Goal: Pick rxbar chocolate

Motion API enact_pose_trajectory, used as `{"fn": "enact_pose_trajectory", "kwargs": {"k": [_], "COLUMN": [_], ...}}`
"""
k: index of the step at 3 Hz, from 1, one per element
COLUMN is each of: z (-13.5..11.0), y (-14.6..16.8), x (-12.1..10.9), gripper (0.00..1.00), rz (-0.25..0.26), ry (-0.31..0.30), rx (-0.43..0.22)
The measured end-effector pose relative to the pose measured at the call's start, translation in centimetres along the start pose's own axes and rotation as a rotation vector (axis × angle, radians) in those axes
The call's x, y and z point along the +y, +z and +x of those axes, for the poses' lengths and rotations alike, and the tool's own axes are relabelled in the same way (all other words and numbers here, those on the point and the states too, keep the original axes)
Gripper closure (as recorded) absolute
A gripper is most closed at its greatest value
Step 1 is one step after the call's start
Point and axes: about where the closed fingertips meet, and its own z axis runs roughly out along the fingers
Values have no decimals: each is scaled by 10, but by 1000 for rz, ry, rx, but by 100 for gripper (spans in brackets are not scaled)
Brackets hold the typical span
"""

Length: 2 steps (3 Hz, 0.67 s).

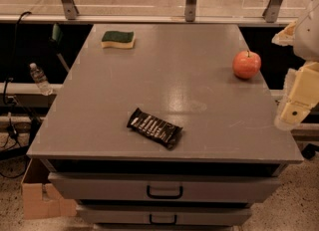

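Note:
The rxbar chocolate [154, 127] is a flat black bar with white lettering. It lies at an angle on the grey tabletop [164, 70], near the front edge and a little left of centre. My gripper [294, 110] hangs at the far right of the view, beside the table's right edge. It is well to the right of the bar and above table height, and it holds nothing that I can see.
A green-and-yellow sponge [118, 39] lies at the back left of the table. A red apple [246, 64] stands at the right. Drawers with black handles [164, 192] are below the front edge. A water bottle [40, 78] and a cardboard box [37, 195] are to the left.

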Motion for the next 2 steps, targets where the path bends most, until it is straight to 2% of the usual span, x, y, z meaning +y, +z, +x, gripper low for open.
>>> {"fn": "enact_pose_trajectory", "kwargs": {"k": [1, 2], "z": [-5, -38], "y": [1, 29], "x": [1, 20], "gripper": [0, 0], "rz": [-1, -61], "ry": [-5, -24], "rx": [-11, -73]}}
